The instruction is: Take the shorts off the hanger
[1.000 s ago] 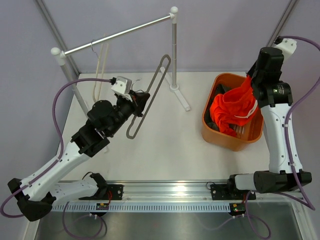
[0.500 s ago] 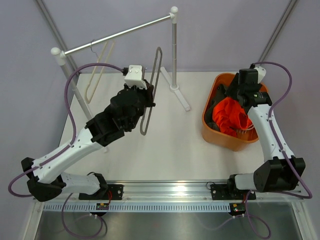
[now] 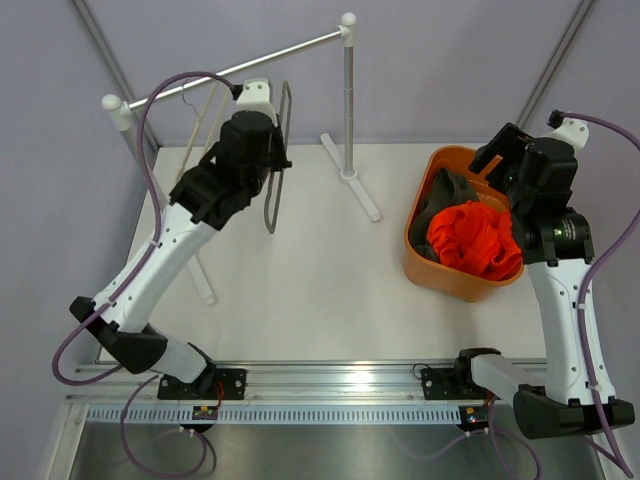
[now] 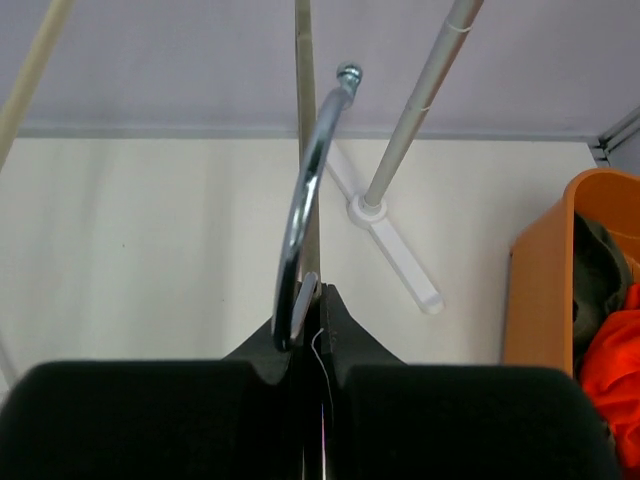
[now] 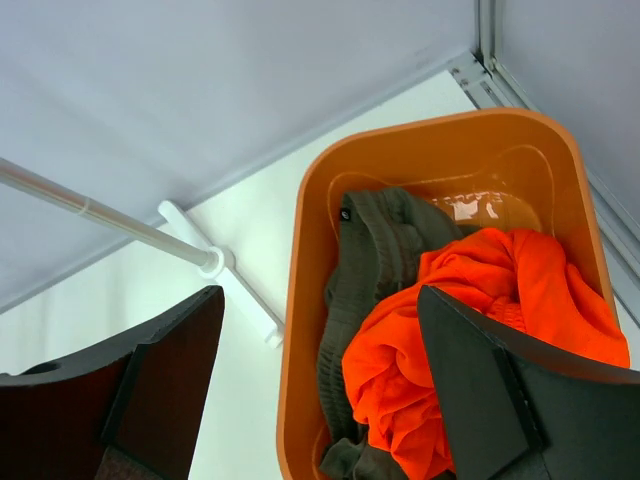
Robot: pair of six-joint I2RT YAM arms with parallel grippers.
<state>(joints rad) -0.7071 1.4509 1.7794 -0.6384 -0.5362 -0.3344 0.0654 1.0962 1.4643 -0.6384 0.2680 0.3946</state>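
Top view: L gripper (image 3: pixel 275 162) is clamped shut on the hanger (image 3: pixel 270 205), well left of the bin (image 3: pixel 450 288) and up by the rail (image 3: pixel 250 65). Hanger is seen edge-on, so its shape is hard to read; can't tell which end is the hook. Shorts (image 3: pixel 475 240) are bunched inside the bin on a dark olive garment (image 3: pixel 440 195); drawstring not visible. R gripper (image 3: pixel 497 160) is over the bin's far rim, jaws wide, holding nothing. White table (image 3: pixel 330 270), grey walls (image 3: pixel 450 60); open tabletop left of the bin.

L wrist: L gripper (image 4: pixel 318 300) is pinched on the base of the hook (image 4: pixel 305 190); one arm of hanger shows edge-on behind it. Bin (image 4: pixel 535 280) is cut off at the right edge, with a sliver of shorts (image 4: pixel 610 360) in it.

R wrist: R gripper (image 5: pixel 320 300) has its fingers (image 5: pixel 480 380) spread wide, nothing between. Shorts (image 5: pixel 470 330) fill the bin's (image 5: pixel 300 300) right part, partly behind one finger and cropped at the bottom. Olive garment (image 5: pixel 375 240) is left of them in the bin.
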